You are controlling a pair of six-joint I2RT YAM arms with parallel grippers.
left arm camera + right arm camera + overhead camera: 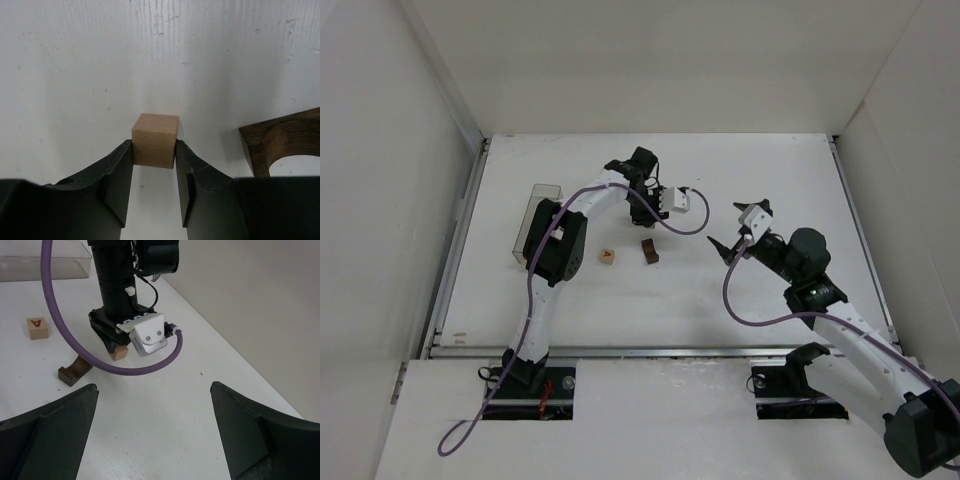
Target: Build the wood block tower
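- The left gripper (154, 152) pinched a tan cube (155, 136) between its fingertips, one pad flat on each side face. A grip square across the cube like that would probably keep it level when it is set down.
- That cube sat low, at or just above the table (75, 75). The views did not show which.
- A dark arch (280, 142) lay on the table just beside the held cube, on its near side, not touching it. As the widest piece in sight, it looked like the likely base for the tower.
- A lettered cube (608, 257) lay alone left of the arch, apart from it, its letter facing up. It was probably left within reach for a later layer.
- No tower stood yet. The three blocks lay singly and none sat on another, so I judged the task to be at its very start.
- The right gripper (154, 390) hung with its jaws spread wide and nothing between them, well right of the blocks and facing the left arm. It was probably held back to leave that arm room.
- A clear box (538, 220) stood at the left side of the table, away from the blocks, and seemed to play no part.
- The next move called for opening the left gripper to let go of the tan cube where it was.
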